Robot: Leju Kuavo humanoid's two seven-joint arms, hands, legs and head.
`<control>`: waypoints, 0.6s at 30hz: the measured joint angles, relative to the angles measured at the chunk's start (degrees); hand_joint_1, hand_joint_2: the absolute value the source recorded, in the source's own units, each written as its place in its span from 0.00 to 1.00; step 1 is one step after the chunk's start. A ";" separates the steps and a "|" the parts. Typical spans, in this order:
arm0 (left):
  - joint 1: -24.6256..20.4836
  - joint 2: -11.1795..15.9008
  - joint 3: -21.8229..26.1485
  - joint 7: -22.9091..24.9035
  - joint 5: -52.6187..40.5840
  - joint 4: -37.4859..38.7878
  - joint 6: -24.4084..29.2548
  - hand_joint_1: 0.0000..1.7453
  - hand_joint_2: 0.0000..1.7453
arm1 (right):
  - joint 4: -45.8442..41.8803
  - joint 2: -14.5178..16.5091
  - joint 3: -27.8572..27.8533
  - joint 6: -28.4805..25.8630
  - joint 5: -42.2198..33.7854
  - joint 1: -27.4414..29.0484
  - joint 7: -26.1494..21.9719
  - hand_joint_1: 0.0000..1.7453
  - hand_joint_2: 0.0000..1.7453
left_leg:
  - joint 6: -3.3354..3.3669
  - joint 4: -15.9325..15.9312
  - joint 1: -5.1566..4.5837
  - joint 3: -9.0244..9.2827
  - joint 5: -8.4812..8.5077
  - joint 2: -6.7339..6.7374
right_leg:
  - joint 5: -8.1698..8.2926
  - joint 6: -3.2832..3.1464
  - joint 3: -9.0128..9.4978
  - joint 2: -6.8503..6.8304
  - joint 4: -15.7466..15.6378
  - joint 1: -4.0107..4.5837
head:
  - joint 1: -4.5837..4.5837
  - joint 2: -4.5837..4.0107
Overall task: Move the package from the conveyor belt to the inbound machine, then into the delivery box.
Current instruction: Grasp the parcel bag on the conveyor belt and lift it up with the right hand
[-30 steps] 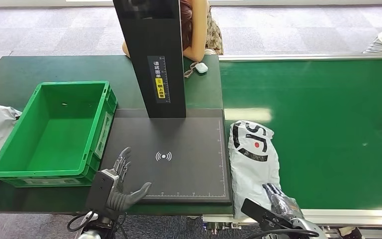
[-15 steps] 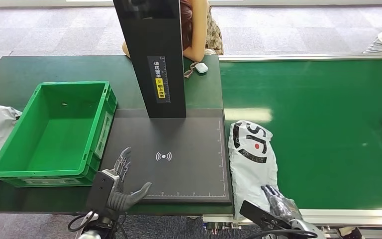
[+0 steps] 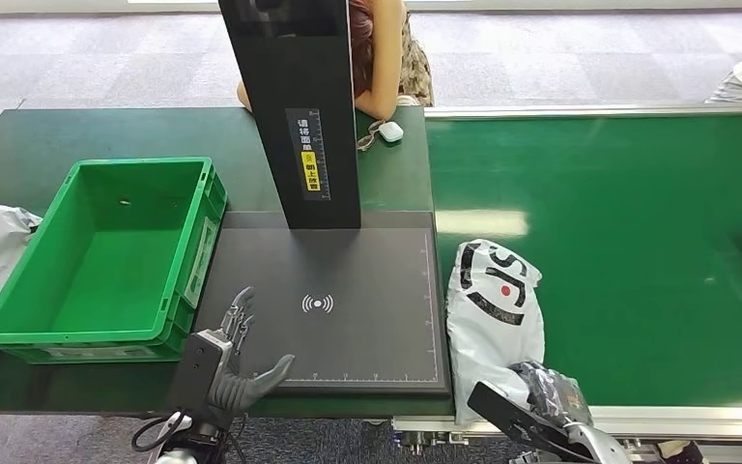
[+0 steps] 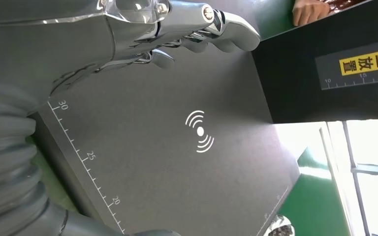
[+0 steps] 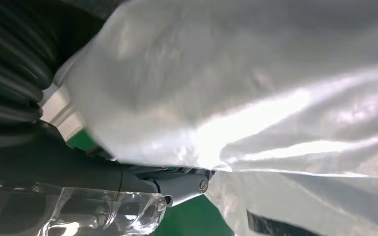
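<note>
The inbound machine (image 3: pixel 333 309) is a dark flat pad with a tall black post, standing on the bench (image 3: pixel 58 135). Just left of the pad sits an empty green delivery box (image 3: pixel 19 290). Just right of it, on the green conveyor belt (image 3: pixel 638 242), lies the white package (image 3: pixel 493 309) with black lettering. The left hand (image 3: pixel 237 362) hovers with fingers apart over the pad's near left corner. The right hand (image 3: pixel 551 391) touches the package's near end. A person (image 3: pixel 386 58) sits beyond the post.
</note>
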 joint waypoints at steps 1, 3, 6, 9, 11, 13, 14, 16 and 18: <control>0.04 -0.01 -0.01 0.00 0.00 0.00 0.15 0.00 1.00 | 0.07 0.38 -0.09 -1.71 0.75 0.00 -0.76 1.00 1.00 | 0.00 0.00 0.00 0.00 0.00 0.00 | 0.00 0.00 0.00 0.00 0.00 0.00 | 0.01 0.00; 0.12 -0.06 -0.02 -0.02 -0.01 0.00 0.49 0.00 1.00 | 0.32 1.32 -0.45 -5.54 1.86 -0.06 -2.50 1.00 1.00 | 0.00 0.00 0.00 0.00 0.00 0.00 | 0.00 0.00 0.00 0.00 0.00 0.00 | 0.01 0.00; 0.25 -0.15 -0.02 -0.23 -0.03 0.00 1.17 0.00 1.00 | 0.56 2.74 -1.64 -11.01 2.09 -0.12 -5.21 1.00 1.00 | 0.00 0.00 0.00 0.00 0.00 0.00 | 0.00 0.00 0.00 0.00 0.01 0.00 | 0.00 0.00; 0.46 -0.15 -0.02 -0.66 -0.02 0.00 1.76 0.00 1.00 | 0.33 3.89 -3.36 -15.87 -0.12 0.04 -8.22 1.00 1.00 | 0.00 0.00 -0.01 0.00 0.00 0.00 | 0.00 0.00 0.00 0.00 0.01 -0.01 | 0.00 0.00; 0.66 -0.15 -0.03 -0.93 0.03 0.01 2.24 0.00 1.00 | -0.39 4.79 -5.16 -19.39 -6.79 0.19 -12.60 1.00 1.00 | 0.00 0.01 -0.01 0.00 0.00 0.00 | 0.00 0.00 -0.01 0.00 0.00 -0.01 | 0.01 0.00; 0.77 -0.16 -0.09 -1.25 0.21 0.10 2.64 0.00 1.00 | -1.77 6.23 -7.98 -21.62 -20.20 0.25 -19.42 1.00 1.00 | 0.00 0.01 -0.01 -0.01 0.00 0.00 | 0.00 0.00 -0.01 0.00 0.00 -0.01 | 0.01 0.00; 0.78 -0.17 -0.14 -1.44 0.34 0.22 2.80 0.00 1.00 | -2.68 7.12 -9.77 -21.92 -28.18 0.26 -22.90 1.00 1.00 | 0.00 0.01 -0.01 -0.01 0.00 -0.01 | 0.00 0.00 -0.02 -0.01 0.00 -0.02 | 0.00 0.00; 0.75 -0.19 -0.23 -1.85 0.58 0.55 3.10 0.00 1.00 | -4.72 8.91 -13.52 -21.41 -42.07 0.28 -28.47 1.00 1.00 | 0.00 0.01 -0.01 -0.01 0.00 -0.01 | 0.00 0.00 -0.02 -0.01 0.00 -0.02 | 0.01 0.00; 0.74 -0.20 -0.28 -2.19 0.69 0.84 3.40 0.00 1.00 | -6.83 10.74 -16.87 -20.80 -51.25 0.26 -31.93 1.00 1.00 | 0.00 0.00 -0.01 -0.01 0.00 0.00 | 0.00 0.00 -0.01 0.00 0.01 -0.02 | 0.01 0.00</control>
